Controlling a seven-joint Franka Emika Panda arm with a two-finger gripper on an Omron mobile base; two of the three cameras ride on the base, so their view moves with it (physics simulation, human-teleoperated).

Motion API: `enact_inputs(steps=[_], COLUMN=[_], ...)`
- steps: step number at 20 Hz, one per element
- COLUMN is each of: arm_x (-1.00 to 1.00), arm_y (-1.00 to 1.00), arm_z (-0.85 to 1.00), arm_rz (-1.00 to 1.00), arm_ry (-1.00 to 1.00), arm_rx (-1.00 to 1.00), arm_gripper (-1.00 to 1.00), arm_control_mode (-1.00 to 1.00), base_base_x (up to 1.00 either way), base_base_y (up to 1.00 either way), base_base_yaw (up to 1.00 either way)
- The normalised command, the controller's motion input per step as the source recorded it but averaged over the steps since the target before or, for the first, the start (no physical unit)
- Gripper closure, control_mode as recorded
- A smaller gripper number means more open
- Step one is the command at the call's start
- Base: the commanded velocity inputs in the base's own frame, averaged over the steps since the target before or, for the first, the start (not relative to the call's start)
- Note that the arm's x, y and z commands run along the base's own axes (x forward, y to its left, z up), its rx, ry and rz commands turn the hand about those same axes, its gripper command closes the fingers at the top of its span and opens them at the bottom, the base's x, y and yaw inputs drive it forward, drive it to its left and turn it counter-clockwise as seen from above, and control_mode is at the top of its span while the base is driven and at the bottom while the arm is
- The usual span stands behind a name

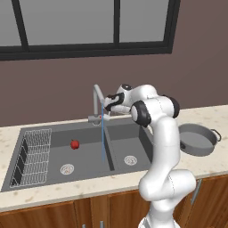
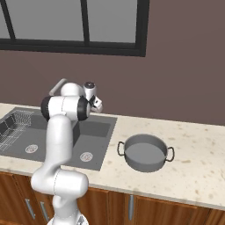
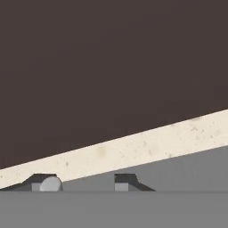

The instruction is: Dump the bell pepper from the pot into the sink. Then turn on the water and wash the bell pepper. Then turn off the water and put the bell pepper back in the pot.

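Here, the pepper point(image 1: 75, 144) is seen lying in the left basin of the sink point(image 1: 133, 137), dumped there for washing. A thin stream falls from the faucet point(image 1: 96, 100) beside it, just left of the divider. The tool point(image 1: 107, 107) is held open and empty at the faucet base, likely working the handle. The pot point(image 2: 145, 152) is left empty on the surface point(image 2: 193, 171) right of the sink.

The arm point(image 2: 59, 132) stands in front of the sink point(image 2: 94, 132) in the right base view, hiding its middle divider and the faucet base. There the sink's left end and wire rack point(image 2: 13, 127) are cut by the picture's left edge. In the left base view the arm covers the sink's point(image 1: 58, 153) right wall and the left side of the pot point(image 1: 196, 140) beside it.
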Motion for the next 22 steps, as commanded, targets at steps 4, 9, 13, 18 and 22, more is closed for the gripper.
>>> enact_inputs(steps=[4,9,13,18,22], arm_x=[-0.18,-0.18,-0.10,-0.26,-0.39], arm_y=[-1.00,-0.83,-0.26,-0.28,-0.29], arm_z=[-0.38,-0.27,0.03,0.33,0.59], arm_rz=[-0.08,-0.07,-0.01,0.00,0.00], arm_ry=[0.05,0.03,0.00,0.00,0.00], arm_rx=[0.08,0.08,0.09,0.09,0.10], arm_gripper=[1.00,1.00,-1.00,-1.00,-1.00], arm_control_mode=[-1.00,-1.00,-1.00,-1.00,-1.00], base_base_x=[0.00,0.00,0.00,0.00,0.00], base_base_y=[0.00,0.00,0.00,0.00,0.00], base_base_yaw=[0.00,0.00,0.00,0.00,0.00])
